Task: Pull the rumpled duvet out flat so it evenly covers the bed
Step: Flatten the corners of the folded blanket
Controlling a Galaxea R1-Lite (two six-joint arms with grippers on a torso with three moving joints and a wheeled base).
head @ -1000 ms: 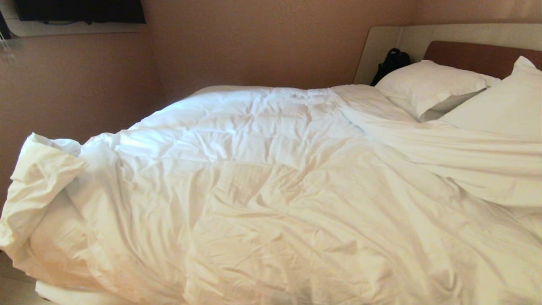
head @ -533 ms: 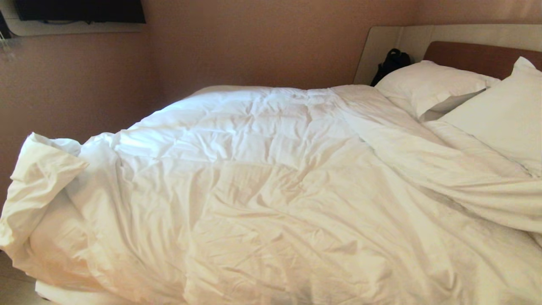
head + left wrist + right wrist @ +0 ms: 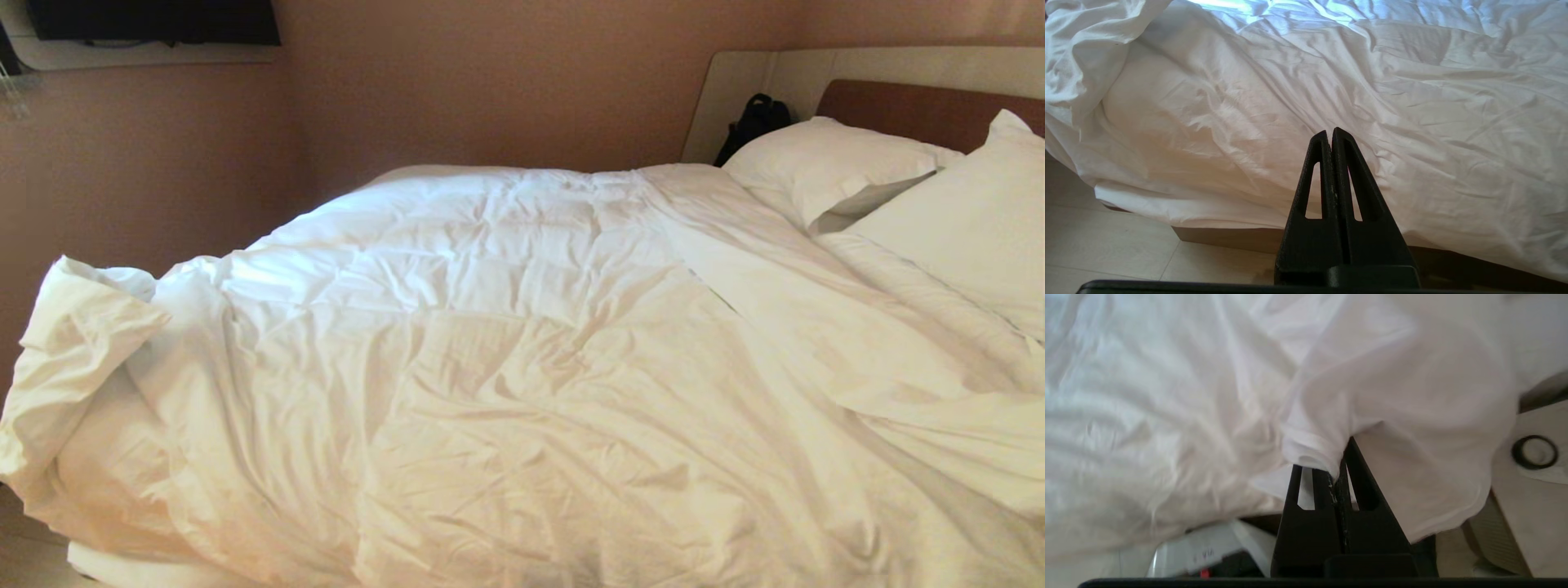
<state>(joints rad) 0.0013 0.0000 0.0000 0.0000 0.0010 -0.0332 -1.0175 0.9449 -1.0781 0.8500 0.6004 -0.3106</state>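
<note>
- Head view: the duvet (image 3: 522, 359) lies over most of the bed (image 3: 922, 106), wrinkled, with faint stitched squares. No arm shows in this view.
- Landmark: the two pillows (image 3: 833, 167) at the headboard end. The top edge of the duvet runs slanted just below the pillows, so this side looks not yet even.
- At the corner far from the pillows, the duvet is folded back on itself in a thick lump (image 3: 73, 343) and hangs over the bed edge. I judge this corner needs to be pulled out later.
- Right wrist view: the right pincer (image 3: 1340, 467) is clenched on a hem of the duvet (image 3: 1310, 445). The cloth bunches at its tips and hangs down around it, off the bed side. The grip is at the edge, I think, because pulling an edge spreads the whole cover.
- Left wrist view: the left pincer (image 3: 1329, 132) is clenched on nothing. It rests parked in front of the bed side, far from the pillows, above the floor (image 3: 1106, 253).
- A small dark ring (image 3: 1534, 452) lies on a pale surface beside the bed.
</note>
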